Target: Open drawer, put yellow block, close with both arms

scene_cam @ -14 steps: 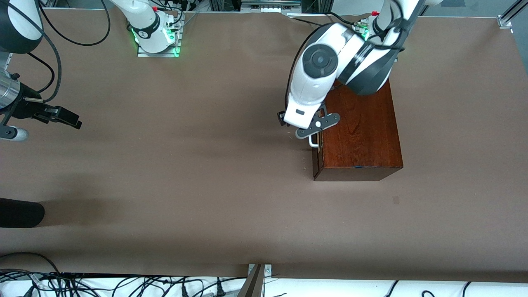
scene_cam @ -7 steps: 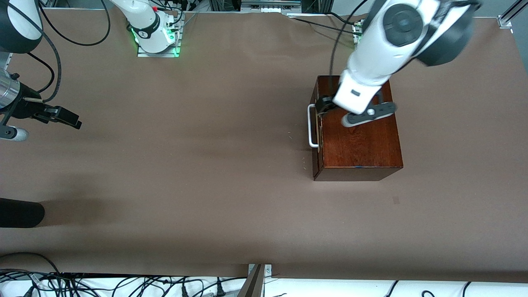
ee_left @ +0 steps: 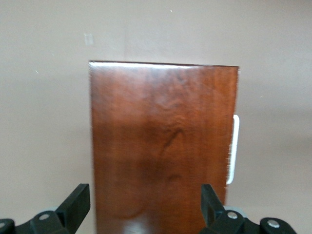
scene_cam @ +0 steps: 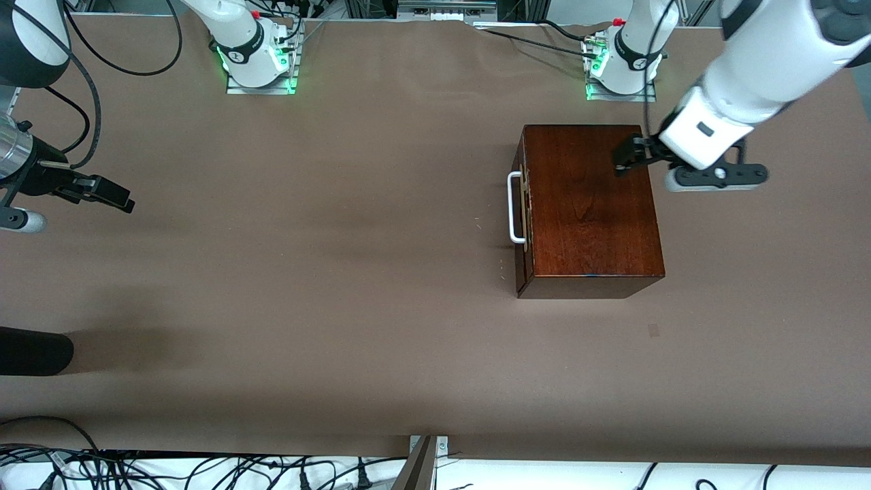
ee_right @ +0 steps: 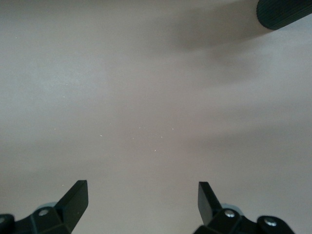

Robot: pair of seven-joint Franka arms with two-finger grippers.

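The drawer (scene_cam: 522, 228) sits shut in the reddish-brown wooden box (scene_cam: 588, 204), its dark front flush and its white bar handle (scene_cam: 515, 207) free. My left gripper (scene_cam: 625, 158) hangs open over the box's top edge at the left arm's end, holding nothing. In the left wrist view the box top (ee_left: 161, 146) and the handle (ee_left: 234, 148) lie below the wide-apart left gripper (ee_left: 144, 195). My right gripper (scene_cam: 119, 196) waits open over bare table at the right arm's end; in its own wrist view the right gripper (ee_right: 142, 191) shows only table between its fingers. The yellow block is out of view.
A black cylinder (scene_cam: 34, 350) pokes in over the table at the right arm's end, also visible as a black cylinder (ee_right: 285, 12) in the right wrist view. Green-lit arm bases (scene_cam: 258, 64) (scene_cam: 619, 64) stand along one table edge. Cables (scene_cam: 204, 469) lie past the edge nearest the front camera.
My left gripper left the drawer handle, rose and swung across the box top toward the left arm's end of the table. The drawer stayed shut. The right arm has not moved.
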